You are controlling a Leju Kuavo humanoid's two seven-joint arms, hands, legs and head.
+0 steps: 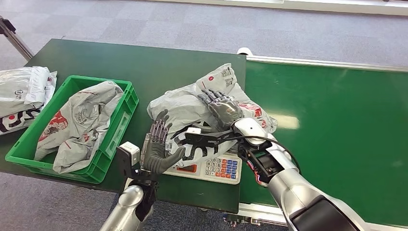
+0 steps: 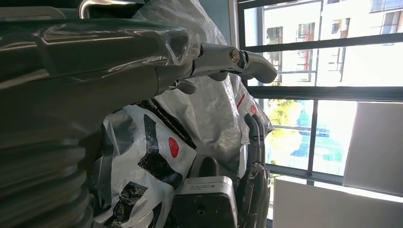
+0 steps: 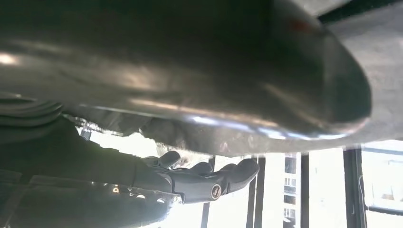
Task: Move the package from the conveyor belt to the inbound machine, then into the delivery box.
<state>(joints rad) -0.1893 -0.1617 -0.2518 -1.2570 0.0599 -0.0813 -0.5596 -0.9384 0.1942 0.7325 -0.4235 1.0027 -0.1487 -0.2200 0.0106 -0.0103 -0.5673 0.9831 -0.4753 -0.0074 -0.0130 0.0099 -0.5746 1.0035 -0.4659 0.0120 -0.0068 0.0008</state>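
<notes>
A crumpled grey package (image 1: 187, 103) with red and black print lies on the inbound machine, a flat scale whose keypad (image 1: 222, 168) pokes out at the near edge. My right hand (image 1: 222, 107) rests flat on top of the package with its fingers stretched out. My left hand (image 1: 156, 144) stands against the package's near-left edge, fingers upright and thumb out, gripping nothing. Seen from the left wrist, its fingers (image 2: 237, 59) lie along the plastic of the package (image 2: 209, 109). In the right wrist view the dark fingers (image 3: 204, 183) are straight.
The green delivery box (image 1: 118, 130) stands left of the scale with one grey package (image 1: 79, 120) in it. More packages (image 1: 24, 94) are piled at the table's far left. The green conveyor belt (image 1: 337, 130) runs along the right.
</notes>
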